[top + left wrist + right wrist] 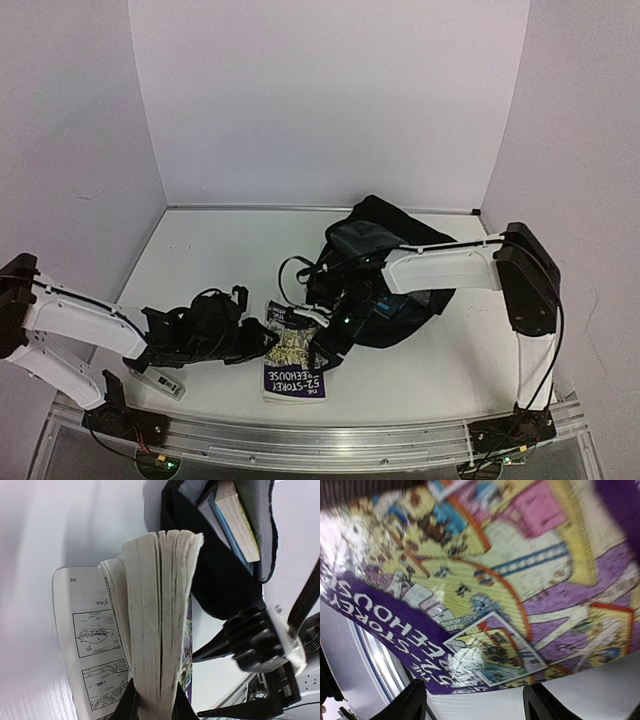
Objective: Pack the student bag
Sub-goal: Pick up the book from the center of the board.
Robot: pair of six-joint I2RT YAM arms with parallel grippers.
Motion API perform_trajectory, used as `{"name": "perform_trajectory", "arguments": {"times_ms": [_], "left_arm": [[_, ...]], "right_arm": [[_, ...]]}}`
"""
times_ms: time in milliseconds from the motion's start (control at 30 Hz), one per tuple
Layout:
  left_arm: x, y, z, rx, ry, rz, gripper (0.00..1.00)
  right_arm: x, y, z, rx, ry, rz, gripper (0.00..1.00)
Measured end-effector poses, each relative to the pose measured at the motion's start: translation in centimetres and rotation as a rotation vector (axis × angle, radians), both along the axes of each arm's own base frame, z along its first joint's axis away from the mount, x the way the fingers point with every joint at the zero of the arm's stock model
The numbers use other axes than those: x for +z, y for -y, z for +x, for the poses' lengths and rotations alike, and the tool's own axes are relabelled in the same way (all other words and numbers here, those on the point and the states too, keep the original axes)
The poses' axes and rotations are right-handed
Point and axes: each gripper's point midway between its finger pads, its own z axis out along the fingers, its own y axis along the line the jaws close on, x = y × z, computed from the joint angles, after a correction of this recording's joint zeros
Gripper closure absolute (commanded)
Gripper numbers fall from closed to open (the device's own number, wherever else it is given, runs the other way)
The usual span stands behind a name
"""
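One black backpack (378,214) lies slumped on the white tabletop (220,250), toward the back right, with its mouth open to the near side. Two books are in sight. The first, a thick paperback (295,365) with a purple and yellow cartoon cover, sits on the tabletop just in front of the backpack, near the front edge. The second book (239,524), with a blue cover and yellowish page edges, is inside the open mouth of the backpack (220,582).

There are two arms. The left arm (80,325) reaches in from the left, and its jaws are clamped tight on the paperback's (160,605) block of pages. The pages fan apart, and one page with comic panels lies flat on the tabletop. The right arm (440,268) stretches across the backpack from the right. Its jaws are spread wide with nothing between them, close over the paperback's glossy cover (495,580).

One small white object (160,383) lies by the left arm's base; what it is cannot be told.
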Motion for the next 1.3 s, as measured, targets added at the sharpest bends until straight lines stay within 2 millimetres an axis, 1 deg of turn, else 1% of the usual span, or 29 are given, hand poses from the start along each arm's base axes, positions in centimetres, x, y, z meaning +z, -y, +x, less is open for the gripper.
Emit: {"name": "perform_trajectory", "arguments": {"times_ms": [100, 167, 233, 267, 333, 400, 467, 533, 600, 767, 900, 1000, 1167, 1300], "left_arm": [[2.2, -0.7, 0.1, -0.001, 0.055, -0.007, 1.00], [3.6, -1.2, 0.1, -0.007, 0.092, -0.017, 1.00], [5.0, -1.5, 0.1, -0.018, 0.131, -0.029, 1.00], [5.7, -1.6, 0.0, -0.030, 0.153, -0.033, 1.00], [6.9, -1.7, -0.1, -0.054, 0.190, -0.040, 1.00], [8.2, -1.4, -0.4, -0.098, 0.229, -0.044, 1.00], [9.4, -0.8, -0.7, -0.147, 0.263, -0.053, 1.00], [10.4, -0.1, -1.0, -0.199, 0.293, -0.066, 1.00], [11.4, 0.6, -1.4, -0.249, 0.320, -0.078, 1.00], [13.6, 2.1, -2.6, -0.362, 0.375, -0.132, 1.00], [14.6, 2.9, -3.3, -0.430, 0.405, -0.158, 1.00], [15.3, 3.4, -3.6, -0.464, 0.422, -0.169, 1.00], [16.1, 3.7, -3.6, -0.485, 0.460, -0.175, 1.00], [16.3, 3.5, -3.4, -0.472, 0.474, -0.168, 1.00]], "right_arm": [[4.0, -1.1, 1.9, -0.034, 0.052, 0.086, 0.18], [7.7, -1.8, 3.7, -0.067, 0.088, 0.170, 0.12], [11.4, -1.9, 5.4, -0.107, 0.112, 0.257, 0.06], [13.4, -1.7, 6.5, -0.138, 0.117, 0.302, 0.04], [16.2, -0.9, 8.1, -0.193, 0.113, 0.365, 0.02], [18.0, 0.3, 9.6, -0.246, 0.098, 0.407, 0.02], [18.8, 1.3, 10.6, -0.284, 0.082, 0.426, 0.02], [19.1, 1.8, 10.5, -0.299, 0.053, 0.437, 0.02], [18.9, 1.9, 9.5, -0.295, 0.010, 0.438, 0.02], [17.5, 2.3, 7.0, -0.271, -0.075, 0.415, 0.03], [17.4, 2.7, 6.0, -0.261, -0.108, 0.414, 0.05], [18.0, 2.9, 5.4, -0.252, -0.116, 0.430, 0.07], [19.1, 3.2, 4.9, -0.245, -0.113, 0.452, 0.02], [18.9, 4.3, 4.6, -0.265, -0.114, 0.446, 0.02]]}}
